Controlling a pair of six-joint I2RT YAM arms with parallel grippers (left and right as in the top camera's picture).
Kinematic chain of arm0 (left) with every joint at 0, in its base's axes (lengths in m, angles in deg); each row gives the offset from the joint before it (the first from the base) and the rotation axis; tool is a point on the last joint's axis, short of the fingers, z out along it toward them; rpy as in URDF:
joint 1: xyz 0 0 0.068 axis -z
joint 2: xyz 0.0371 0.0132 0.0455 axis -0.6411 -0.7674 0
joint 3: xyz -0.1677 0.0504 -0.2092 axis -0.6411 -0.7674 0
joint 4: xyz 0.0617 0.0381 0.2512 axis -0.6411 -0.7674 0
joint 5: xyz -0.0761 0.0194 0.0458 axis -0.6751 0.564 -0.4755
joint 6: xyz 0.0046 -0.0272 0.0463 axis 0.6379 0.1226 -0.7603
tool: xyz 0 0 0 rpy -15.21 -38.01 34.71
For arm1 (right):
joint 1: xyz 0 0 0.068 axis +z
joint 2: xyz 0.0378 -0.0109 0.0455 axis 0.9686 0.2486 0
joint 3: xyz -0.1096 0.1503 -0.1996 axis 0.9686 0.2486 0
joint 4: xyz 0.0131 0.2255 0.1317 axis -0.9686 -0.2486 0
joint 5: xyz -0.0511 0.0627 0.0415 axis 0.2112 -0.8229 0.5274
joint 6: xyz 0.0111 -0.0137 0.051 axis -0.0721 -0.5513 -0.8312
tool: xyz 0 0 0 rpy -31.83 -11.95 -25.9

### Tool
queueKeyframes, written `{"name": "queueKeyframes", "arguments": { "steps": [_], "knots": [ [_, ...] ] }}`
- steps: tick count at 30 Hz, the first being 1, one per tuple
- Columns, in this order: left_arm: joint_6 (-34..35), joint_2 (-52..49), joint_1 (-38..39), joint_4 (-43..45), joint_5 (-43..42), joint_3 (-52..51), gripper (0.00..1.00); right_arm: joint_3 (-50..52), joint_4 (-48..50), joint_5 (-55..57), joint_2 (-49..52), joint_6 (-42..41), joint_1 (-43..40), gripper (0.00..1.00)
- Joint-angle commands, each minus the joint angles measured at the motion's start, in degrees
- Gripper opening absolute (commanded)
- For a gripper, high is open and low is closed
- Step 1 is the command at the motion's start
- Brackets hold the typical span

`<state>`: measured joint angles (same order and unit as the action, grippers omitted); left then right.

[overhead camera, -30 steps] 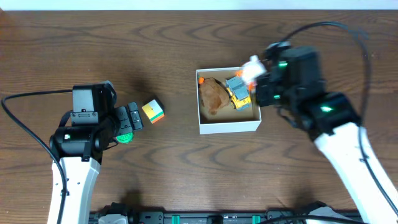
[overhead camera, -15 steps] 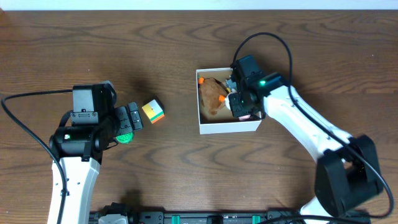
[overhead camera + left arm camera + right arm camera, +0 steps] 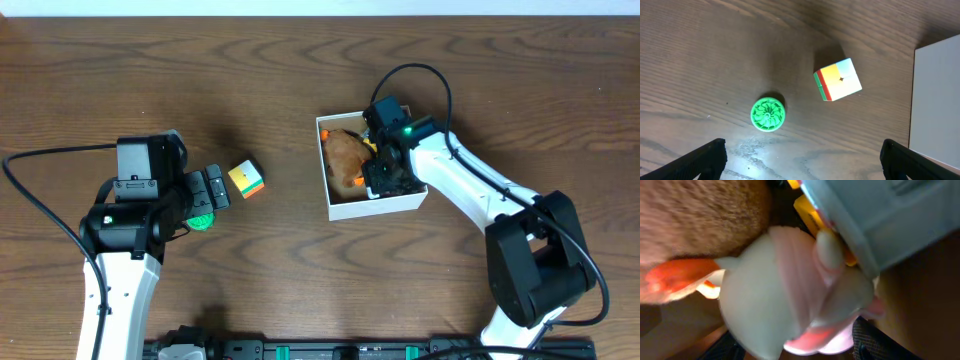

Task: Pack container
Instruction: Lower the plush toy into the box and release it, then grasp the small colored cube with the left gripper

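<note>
White-walled, tan-lined square container [image 3: 378, 206] is sitting centre-right; right pincer [image 3: 385, 176] is being held inside it, grip unclear. Multicoloured plastic cube [image 3: 246, 178] is lying just right of the nearer, wide-spread left pincer [image 3: 213, 188].

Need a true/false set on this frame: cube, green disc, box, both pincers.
1. The cube lies on the table, outside the box. True.
2. The green disc is inside the box. False: it lies on the table near the cube, apart from it.
3. The right pincer is down in the box. True.
4. The left pincer grips the cube. False: it is open above the table and holds nothing.
5. A brown plush toy lies in the box. True.
</note>
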<state>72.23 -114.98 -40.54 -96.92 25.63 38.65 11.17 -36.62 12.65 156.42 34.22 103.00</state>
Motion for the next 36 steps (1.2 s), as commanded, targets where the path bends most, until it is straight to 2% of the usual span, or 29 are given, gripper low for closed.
{"name": "queueKeyframes", "arguments": {
  "steps": [1,8,11,12,14,16,20,24,27,34,36],
  "knots": [
    [0.5,0.0,-0.3,-0.1,-0.4,1.0,0.98,-3.9,-0.9,0.3,-5.7,1.2,0.0,0.67],
    [0.5,0.0,-0.3,-0.1,-0.4,1.0,0.98,-11.8,-1.1,2.4,-17.6,2.9,-0.2,0.71],
    [0.5,0.0,-0.3,-0.1,-0.4,1.0,0.98,-13.4,-2.0,9.7,-22.3,-2.8,-1.7,0.71],
    [0.5,0.0,-0.3,-0.1,-0.4,1.0,0.98,-13.4,-2.8,13.2,-24.0,-6.7,-2.8,0.73],
    [0.5,0.0,-0.3,-0.2,-0.4,1.0,0.98,-13.4,-4.7,16.7,-26.9,-13.5,-6.1,0.86],
    [0.5,0.0,-0.2,-0.2,-0.4,1.0,0.98,-13.4,-6.4,15.1,-29.0,-15.1,-11.5,0.99],
    [0.9,-1.3,0.7,0.3,-0.4,1.3,0.98,-13.0,-9.4,5.7,-29.0,-12.0,-22.1,0.99],
    [6.8,-7.1,2.2,0.4,-0.3,5.7,0.98,-10.8,-11.5,-2.1,-26.9,-5.9,-30.9,0.99],
    [13.9,-13.9,4.2,-0.2,2.5,11.1,0.98,-8.9,-13.2,-2.9,-24.7,-3.0,-34.0,0.99],
    [27.3,-28.8,6.8,-0.3,2.3,15.1,0.98,-5.5,-14.0,-2.8,-20.5,0.2,-34.5,0.99],
    [28.6,-32.9,6.8,0.1,0.2,15.1,0.98,-5.2,-14.1,-2.6,-19.7,0.3,-34.5,0.99]
  ]
}}
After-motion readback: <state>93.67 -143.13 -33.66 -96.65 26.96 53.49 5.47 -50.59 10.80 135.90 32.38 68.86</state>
